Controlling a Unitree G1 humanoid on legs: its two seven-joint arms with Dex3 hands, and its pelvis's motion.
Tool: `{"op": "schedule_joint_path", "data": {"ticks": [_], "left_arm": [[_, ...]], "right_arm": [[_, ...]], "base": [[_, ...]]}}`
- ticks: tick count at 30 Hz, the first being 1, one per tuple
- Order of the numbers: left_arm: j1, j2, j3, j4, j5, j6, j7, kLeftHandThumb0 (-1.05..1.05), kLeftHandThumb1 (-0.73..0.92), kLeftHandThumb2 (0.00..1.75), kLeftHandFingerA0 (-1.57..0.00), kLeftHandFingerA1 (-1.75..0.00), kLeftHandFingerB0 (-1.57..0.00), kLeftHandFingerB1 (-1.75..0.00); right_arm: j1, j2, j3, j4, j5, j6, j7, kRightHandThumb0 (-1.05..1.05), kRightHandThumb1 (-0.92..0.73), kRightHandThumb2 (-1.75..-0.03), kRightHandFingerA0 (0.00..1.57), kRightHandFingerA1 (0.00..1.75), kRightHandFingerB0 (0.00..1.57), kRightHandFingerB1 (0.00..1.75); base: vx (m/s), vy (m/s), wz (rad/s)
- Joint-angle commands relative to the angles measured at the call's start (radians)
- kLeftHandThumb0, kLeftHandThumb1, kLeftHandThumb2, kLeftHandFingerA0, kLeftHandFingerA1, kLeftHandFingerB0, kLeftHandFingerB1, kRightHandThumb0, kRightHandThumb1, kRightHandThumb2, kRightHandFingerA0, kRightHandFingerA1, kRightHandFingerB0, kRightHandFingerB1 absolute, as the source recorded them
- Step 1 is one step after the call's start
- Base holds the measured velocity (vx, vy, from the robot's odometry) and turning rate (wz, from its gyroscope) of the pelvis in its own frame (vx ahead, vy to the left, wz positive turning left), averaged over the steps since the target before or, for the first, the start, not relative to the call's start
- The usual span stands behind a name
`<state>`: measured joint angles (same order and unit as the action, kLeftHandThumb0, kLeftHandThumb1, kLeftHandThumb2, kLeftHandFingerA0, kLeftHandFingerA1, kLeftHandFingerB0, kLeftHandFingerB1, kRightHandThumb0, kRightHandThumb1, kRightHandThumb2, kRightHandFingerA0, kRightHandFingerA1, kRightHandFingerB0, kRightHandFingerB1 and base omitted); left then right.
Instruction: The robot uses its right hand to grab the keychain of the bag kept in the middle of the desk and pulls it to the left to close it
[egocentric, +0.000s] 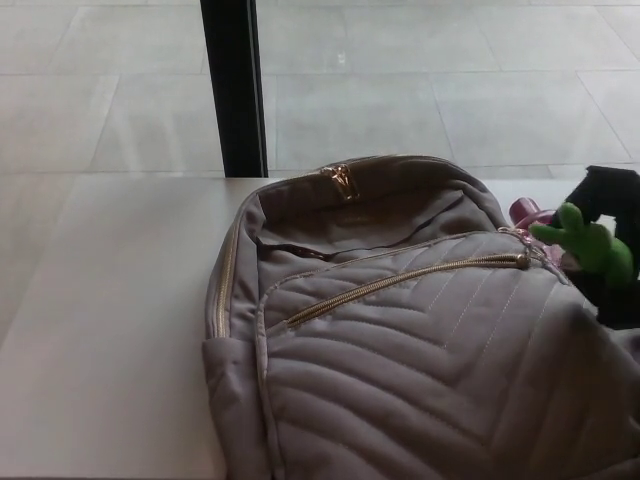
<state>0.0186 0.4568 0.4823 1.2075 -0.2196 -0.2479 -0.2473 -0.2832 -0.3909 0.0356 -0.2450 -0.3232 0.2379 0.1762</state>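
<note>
One robot hand shows in the head view: the right hand (598, 250), black and holding a bright green plush toy, coming in at the right edge of the picture. It sits at the backpack's upper right corner. It is holding the toy, but the width of its grip cannot be read from this view, so it is unclear whether it is wide or narrow. The left hand is out of frame.

Task object: a grey-taupe quilted backpack (430, 370) lying flat on the white desk (100, 330), its top toward the far edge, filling the middle and right of the frame.
- The pink translucent bottle (524, 212) lies at the backpack's upper right, just beside the green toy in the right hand and partly hidden by it. Contact cannot be confirmed.
- The gold front-pocket zipper (400, 282) runs diagonally, lower left to upper right. Its slider (523, 261) is at the right end, just below the bottle.
- A second gold zipper pull (338, 180) sits at the top centre of the backpack. Below it a dark gap shows along the main opening.

Background: a black vertical post (233, 90) stands behind the desk's far edge, above the backpack's top left. Grey tiled floor (450, 100) lies beyond.
</note>
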Motion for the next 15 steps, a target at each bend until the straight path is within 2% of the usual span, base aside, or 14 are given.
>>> {"op": "schedule_joint_path", "data": {"ticks": [1, 2, 3, 7, 8, 9, 10, 14, 15], "left_arm": [[0.004, 0.006, 0.002, 0.004, -0.01, -0.02, -0.001, -0.67, 0.76, 0.63, -0.7, -0.55, -0.56, -0.44], [0.003, 0.003, 0.004, 0.007, -0.012, -0.02, -0.003, -0.67, 0.76, 0.63, -0.69, -0.54, -0.54, -0.44], [0.003, 0.001, 0.011, 0.01, -0.021, -0.018, -0.013, -0.67, 0.76, 0.62, -0.67, -0.56, -0.54, -0.45], [0.001, 0.001, 0.014, 0.012, -0.021, -0.018, -0.014, -0.67, 0.77, 0.62, -0.68, -0.56, -0.54, -0.45], [0.002, 0.002, 0.01, 0.012, -0.015, -0.017, -0.011, -0.67, 0.77, 0.63, -0.68, -0.55, -0.53, -0.44], [0.001, 0.002, 0.01, 0.012, -0.015, -0.017, -0.011, -0.67, 0.77, 0.63, -0.68, -0.55, -0.53, -0.44], [-0.003, -0.002, 0.009, 0.016, -0.014, -0.015, -0.004, -0.66, 0.78, 0.63, -0.68, -0.54, -0.54, -0.44], [0.003, -0.006, 0.002, 0.018, -0.006, -0.027, -0.002, -0.66, 0.79, 0.63, -0.68, -0.54, -0.52, -0.44], [0.004, -0.007, -0.001, 0.018, -0.002, -0.03, 0.001, -0.66, 0.79, 0.63, -0.68, -0.54, -0.53, -0.44]], "right_arm": [[-0.064, 0.047, 0.083, 0.008, -0.032, 0.042, 0.014, -0.18, -0.56, -1.08, 0.88, 1.75, 0.74, 1.61], [-0.073, 0.055, 0.101, 0.017, -0.041, 0.042, 0.013, -0.16, -0.54, -1.08, 0.9, 1.72, 0.77, 1.55], [-0.097, 0.08, 0.145, 0.04, -0.058, 0.043, 0.011, -0.19, -0.53, -1.12, 0.87, 1.75, 0.72, 1.6], [-0.132, 0.122, 0.212, 0.089, -0.081, 0.027, -0.003, -0.22, -0.52, -1.16, 0.88, 1.75, 0.72, 1.63], [-0.151, 0.161, 0.242, 0.122, -0.087, 0.017, -0.023, -0.27, -0.51, -1.18, 0.89, 1.75, 0.74, 1.67], [-0.152, 0.162, 0.242, 0.124, -0.088, 0.017, -0.024, -0.27, -0.51, -1.18, 0.89, 1.75, 0.74, 1.67], [-0.167, 0.181, 0.275, 0.145, -0.115, 0.023, -0.032, -0.28, -0.55, -1.13, 0.93, 1.75, 0.77, 1.59], [-0.188, 0.239, 0.329, 0.163, -0.134, 0.041, -0.039, -0.23, -0.52, -1.18, 0.91, 1.75, 0.77, 1.65], [-0.192, 0.253, 0.333, 0.169, -0.131, 0.045, -0.04, -0.26, -0.56, -1.11, 0.91, 1.75, 0.76, 1.62]], "base": [[0.0, 0.0, 0.0], [0.0, 0.0, 0.0], [0.0, 0.0, 0.0], [0.0, 0.0, 0.0], [0.0, 0.0, 0.0], [0.0, 0.0, 0.0], [0.0, 0.0, 0.0], [0.0, 0.0, 0.0], [0.0, 0.0, 0.0]]}}
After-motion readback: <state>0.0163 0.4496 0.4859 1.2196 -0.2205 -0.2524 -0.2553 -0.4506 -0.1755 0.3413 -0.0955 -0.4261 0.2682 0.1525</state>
